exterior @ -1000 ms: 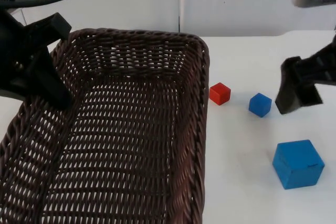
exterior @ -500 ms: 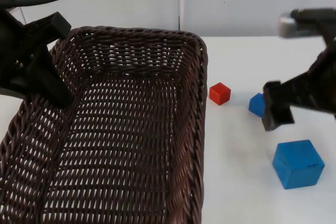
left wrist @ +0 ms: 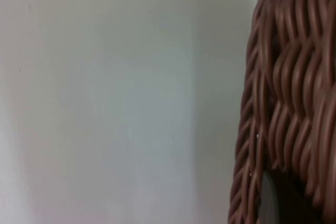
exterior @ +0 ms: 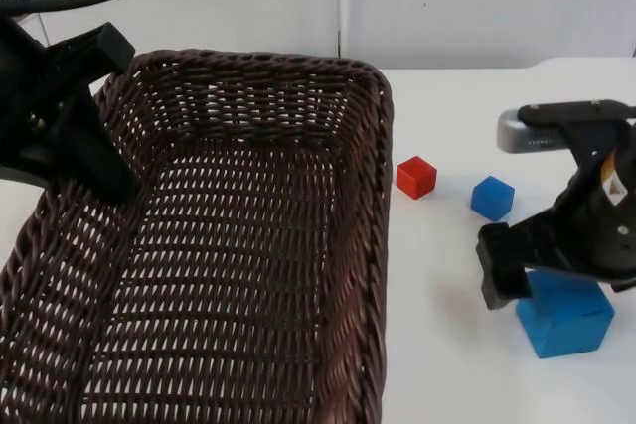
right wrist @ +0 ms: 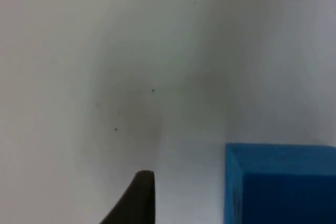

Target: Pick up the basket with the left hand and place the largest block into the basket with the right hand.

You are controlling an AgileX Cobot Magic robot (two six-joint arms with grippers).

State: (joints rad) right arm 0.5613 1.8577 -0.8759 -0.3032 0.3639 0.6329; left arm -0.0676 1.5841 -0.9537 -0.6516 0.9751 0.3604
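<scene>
The dark brown wicker basket looms large on the left, lifted off the table. My left gripper is shut on its left rim; the woven rim runs just past a black fingertip. The largest block, a big blue cube, rests on the table at the front right. My right gripper hangs open over the cube's far-left corner, one finger down beside its left face. In the right wrist view the cube lies beside a fingertip, with a gap between them.
A small blue block and a small red block lie on the white table between the basket and the right arm. The grey partition wall closes the back.
My right gripper has come forward and down, from beside the small blue block to the big blue cube. The left arm and the basket have stayed where they were.
</scene>
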